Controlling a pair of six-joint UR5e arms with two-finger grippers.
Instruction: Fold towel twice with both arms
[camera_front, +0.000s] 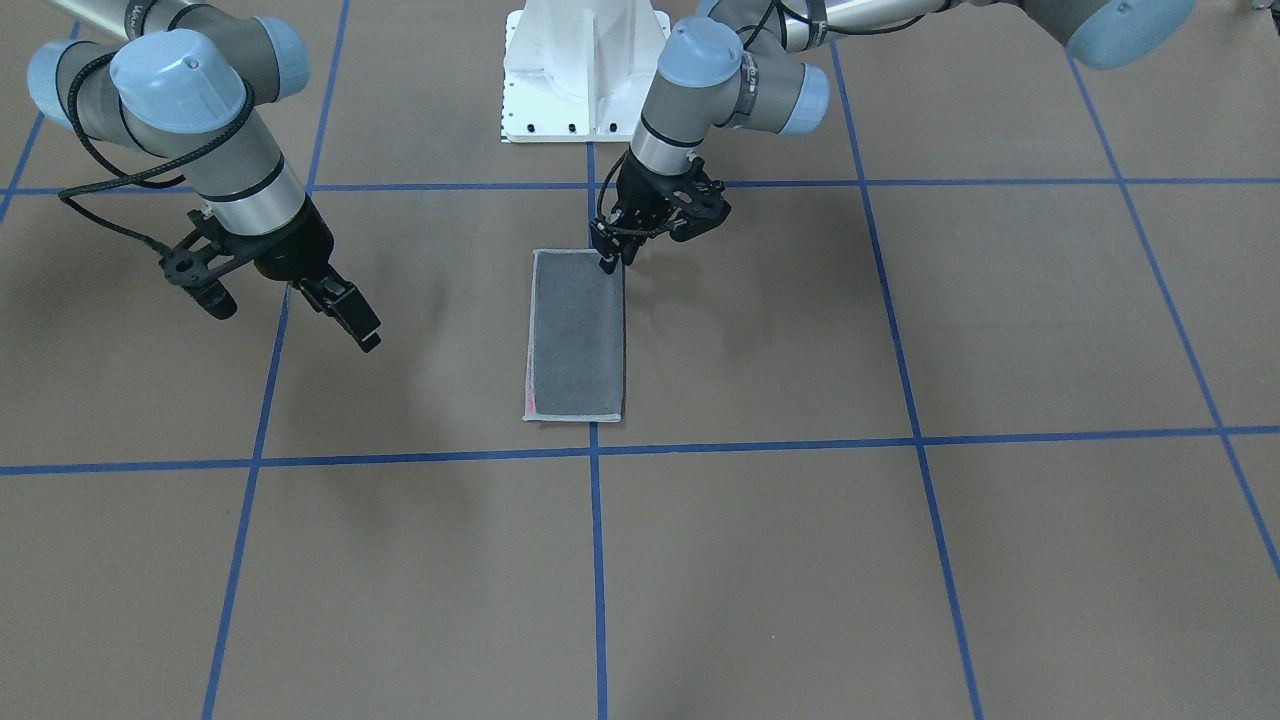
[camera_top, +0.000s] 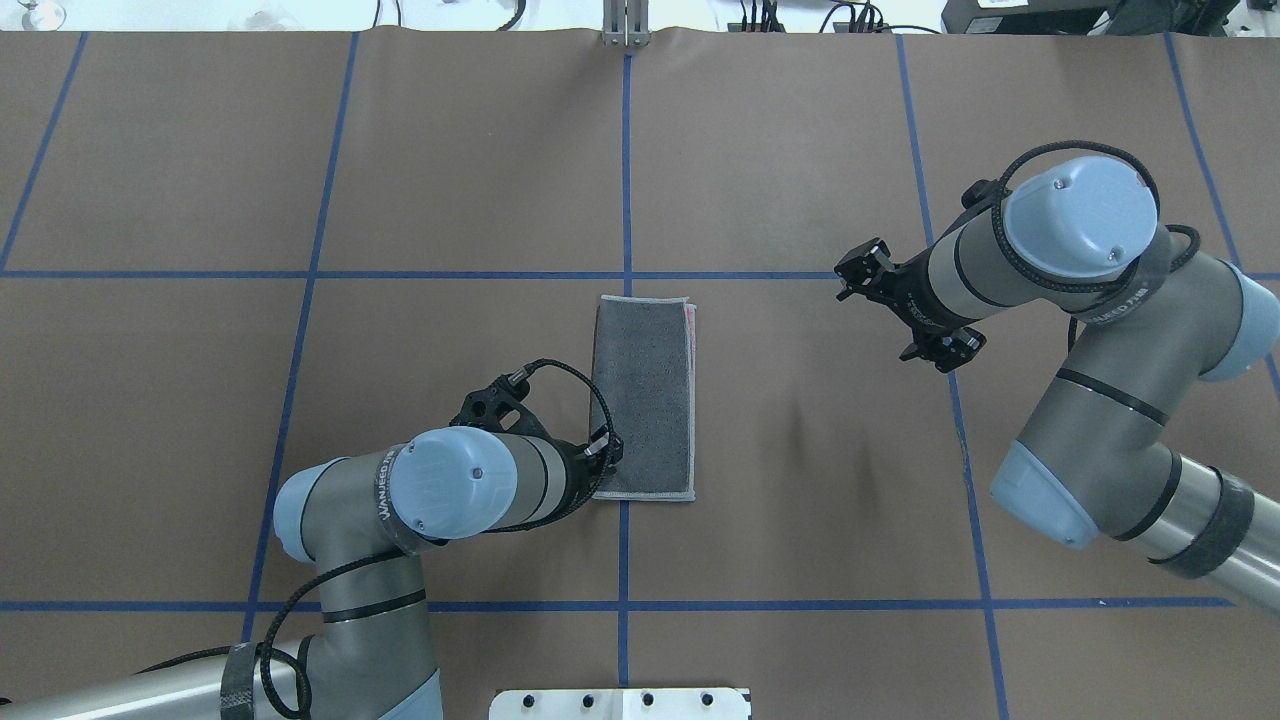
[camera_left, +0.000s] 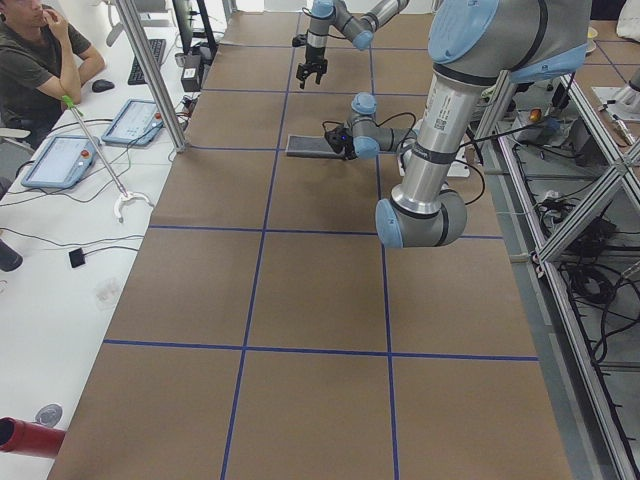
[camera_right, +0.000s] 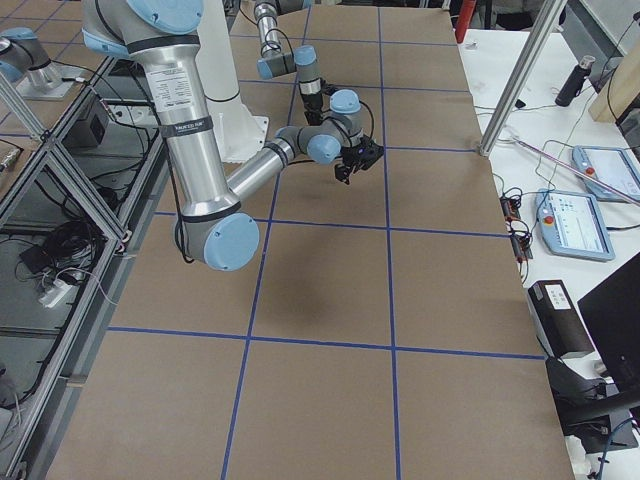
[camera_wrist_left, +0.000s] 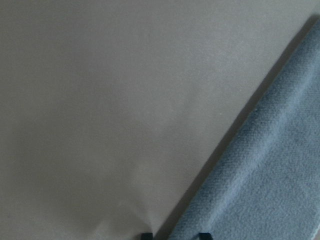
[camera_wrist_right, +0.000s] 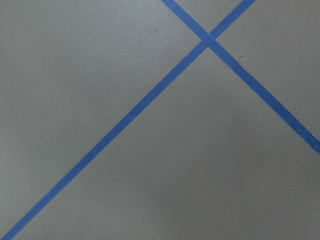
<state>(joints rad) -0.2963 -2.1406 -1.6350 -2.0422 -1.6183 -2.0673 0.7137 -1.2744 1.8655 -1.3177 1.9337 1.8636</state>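
Black fingertips (camera_front: 607, 262) of the left gripper (camera_front: 616, 258): we log them a narrow gap apart and pointing down. They straddle one long edge of the towel (camera_front: 577, 335), one tip over the cloth and the other just off it. They do not pinch it. In the front-facing view this is the towel's 1 o'clock corner.

Towel: we list a long rectangle, dark grey face up, flat on the brown table (camera_front: 800, 330) and lying over a blue tape line (camera_front: 597, 560). It has a pale stitched border and a pink sliver at its 7 o'clock corner.

Right gripper (camera_front: 292, 318): we note its fingers spread wide and holding nothing. It hangs over bare table at the towel's 9 o'clock, well apart.

Left arm (camera_front: 735, 85): enters from 1 o'clock.

Right arm (camera_front: 190, 100): enters from 10 o'clock.

White base (camera_front: 585, 70): stands at 12 o'clock.
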